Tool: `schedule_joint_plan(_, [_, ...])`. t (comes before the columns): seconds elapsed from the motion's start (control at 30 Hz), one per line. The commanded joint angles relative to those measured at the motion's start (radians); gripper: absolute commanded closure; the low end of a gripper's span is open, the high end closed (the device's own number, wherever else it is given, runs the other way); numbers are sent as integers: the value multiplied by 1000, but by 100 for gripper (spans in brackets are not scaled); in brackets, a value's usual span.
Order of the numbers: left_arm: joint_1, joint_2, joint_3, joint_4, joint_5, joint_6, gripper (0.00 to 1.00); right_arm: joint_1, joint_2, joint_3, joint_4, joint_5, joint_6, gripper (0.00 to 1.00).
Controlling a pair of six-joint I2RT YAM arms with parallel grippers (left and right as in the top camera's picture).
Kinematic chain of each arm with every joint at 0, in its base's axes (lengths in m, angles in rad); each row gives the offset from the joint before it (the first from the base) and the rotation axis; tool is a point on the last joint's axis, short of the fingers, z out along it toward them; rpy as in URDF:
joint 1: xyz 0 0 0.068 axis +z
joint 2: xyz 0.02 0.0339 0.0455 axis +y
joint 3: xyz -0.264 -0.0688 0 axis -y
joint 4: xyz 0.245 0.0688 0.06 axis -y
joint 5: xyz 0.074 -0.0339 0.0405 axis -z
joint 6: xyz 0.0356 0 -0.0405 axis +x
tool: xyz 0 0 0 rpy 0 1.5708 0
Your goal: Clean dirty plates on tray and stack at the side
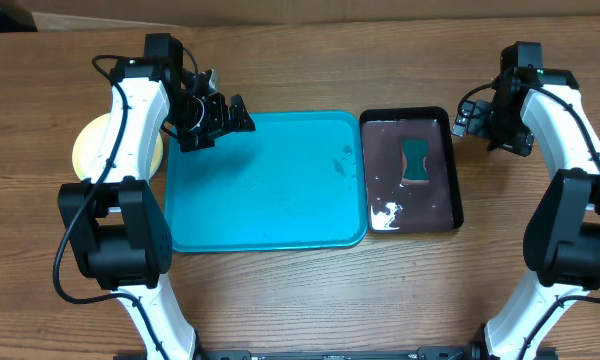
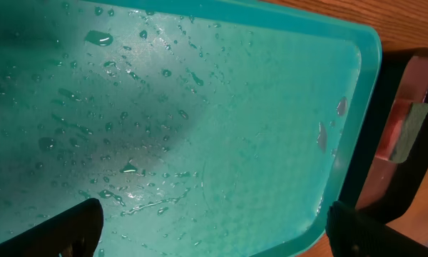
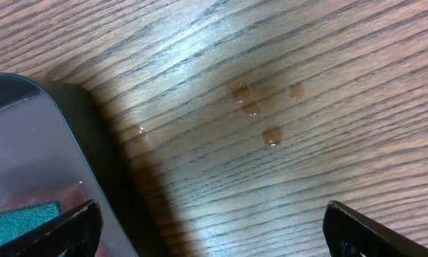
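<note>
The turquoise tray (image 1: 270, 190) lies mid-table with nothing on it. In the left wrist view the tray (image 2: 200, 107) is wet with water drops. A pale yellow-green plate (image 1: 88, 150) rests on the table left of the tray, partly hidden by my left arm; I cannot tell what lies under it. My left gripper (image 1: 220, 115) hangs open over the tray's far left corner, and its fingers (image 2: 75, 228) hold nothing. My right gripper (image 1: 468, 115) is open above bare wood beside the black tray's far right corner, its fingertips (image 3: 381, 232) wide apart and empty.
A glossy black tray (image 1: 450, 165) sits right of the turquoise one, holding water and a green sponge (image 1: 415, 162). A few brown drops (image 3: 253, 107) lie on the wood near the black tray (image 3: 28, 135).
</note>
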Motion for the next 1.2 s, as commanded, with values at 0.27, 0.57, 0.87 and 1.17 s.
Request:
schedule_joint_plan(0.27, [-2,-34,24,2,-6,22,0,31,-236,18,3,3,5,0])
schedule_joint_plan(0.57, [-2,-34,24,2,-6,22,0,99,-766,18,3,3,5,0])
schedule_joint_plan(0.87, [-2,-34,24,2,-6,22,0,207,-1239,-8,2,43,5,0])
schedule_joint_plan(1.17, [-2,-34,24,2,-6,22,0,196,-1552,-98,-28,41,-7,0])
